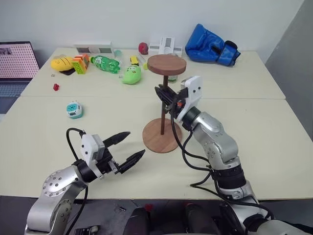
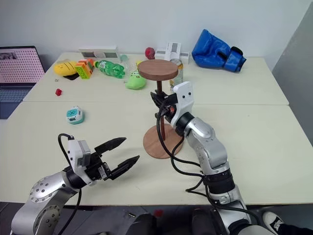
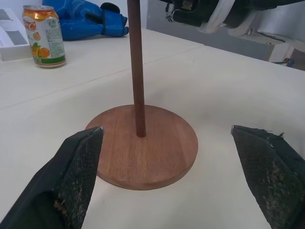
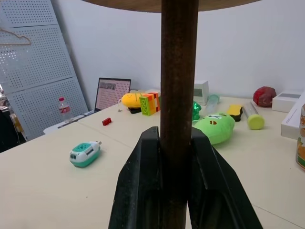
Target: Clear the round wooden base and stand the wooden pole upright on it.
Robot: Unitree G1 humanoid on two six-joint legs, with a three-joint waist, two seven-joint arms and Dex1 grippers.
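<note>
The round wooden base lies flat on the near table with nothing else on it. The wooden pole stands upright on the base's middle, with its disc end on top. My right gripper is shut on the rod about halfway up; in the right wrist view both fingers clamp the pole. To the base's near left, my left gripper hangs well above the table, open and holding nothing. Its fingers frame the base and the pole without touching them.
A blue boxing glove, a drink can, a green bottle, a green toy, a yellow toy and white boxes line the far table. A teal device lies left; a laptop stands far left.
</note>
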